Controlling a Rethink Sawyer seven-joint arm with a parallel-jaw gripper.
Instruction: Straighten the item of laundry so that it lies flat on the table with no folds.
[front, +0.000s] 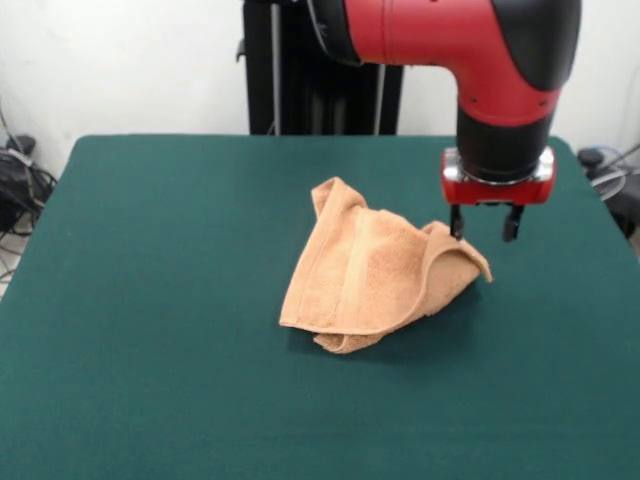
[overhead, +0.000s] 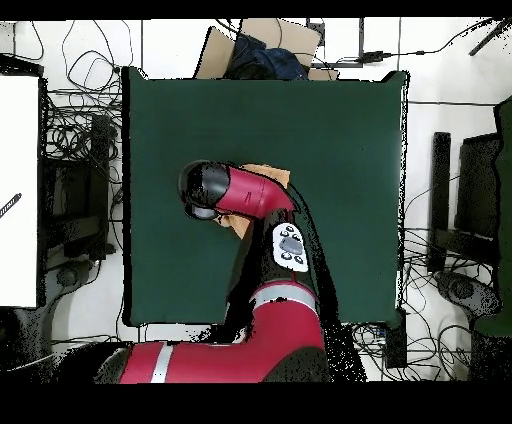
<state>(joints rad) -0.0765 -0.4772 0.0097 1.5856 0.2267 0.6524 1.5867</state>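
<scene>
Front view puts the towel (front: 375, 275) near the middle of the green table (front: 150, 300), bunched into a rumpled heap with several layers folded over one another and a raised corner pointing toward 3 o'clock. The gripper (front: 485, 224) hangs just above and beside that corner, at about 2 o'clock from the heap's centre; its two short fingers stand apart with nothing between them, so the jaws are open and empty.

Overhead, the arm (overhead: 250, 195) covers nearly all of the cloth, and only a sliver of orange (overhead: 268, 174) shows past it, so the layering cannot be checked from above.

My judgement of the risks: the fingers sit close to the corner's edge, so a descent could close on air or pinch only a loose fringe that slips free. Gripping too deep could catch two layers together, and pulling then would drag the whole heap across the felt instead of opening it. A pull toward 9 o'clock would add folds.
</scene>
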